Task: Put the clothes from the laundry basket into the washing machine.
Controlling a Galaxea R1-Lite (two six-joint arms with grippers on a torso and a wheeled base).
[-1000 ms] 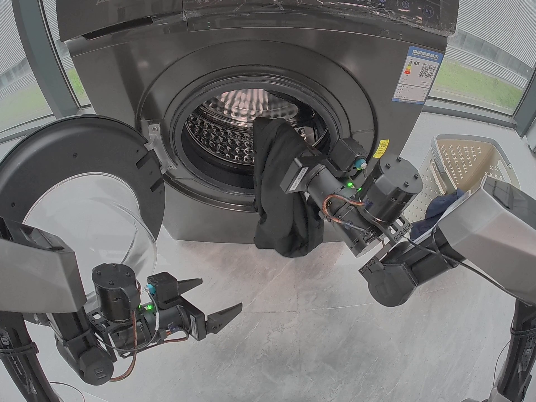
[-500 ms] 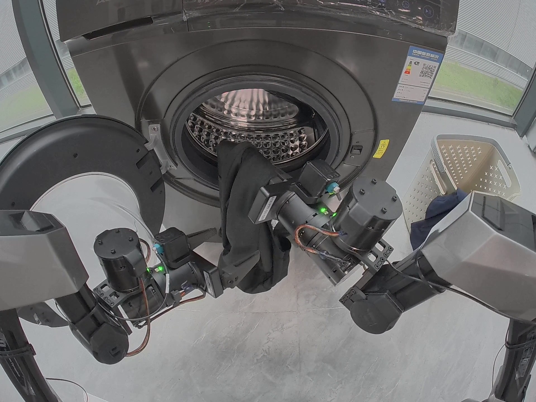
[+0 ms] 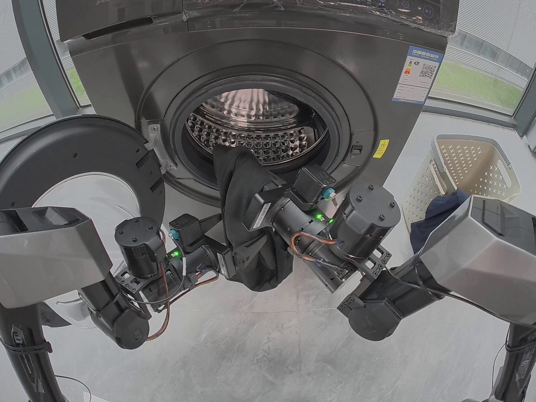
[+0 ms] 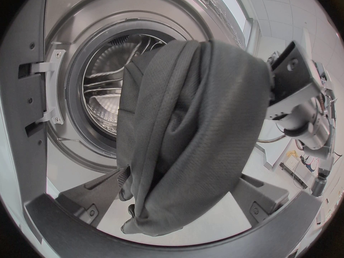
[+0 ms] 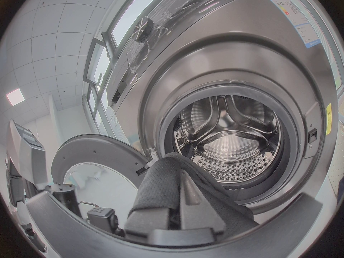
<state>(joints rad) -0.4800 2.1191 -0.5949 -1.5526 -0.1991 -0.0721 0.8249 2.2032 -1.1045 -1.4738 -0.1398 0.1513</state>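
**A:** Closing in with the left gripper [image 3: 237, 259], spread wide around the hem of the black garment [image 3: 237, 185], hanging at the washing machine [image 3: 357, 85] mouth.

**B:** Yep, pinched tight in the right gripper [image 5: 175, 197]. Probably helps with stuffing it in.

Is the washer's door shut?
No, the door stands swung open at the left of the washer, baring the drum.

garment [image 3: 240, 188] before washing machine [image 3: 251, 46], laundry basket [image 3: 470, 139] right (door [image 3: 72, 152] left)
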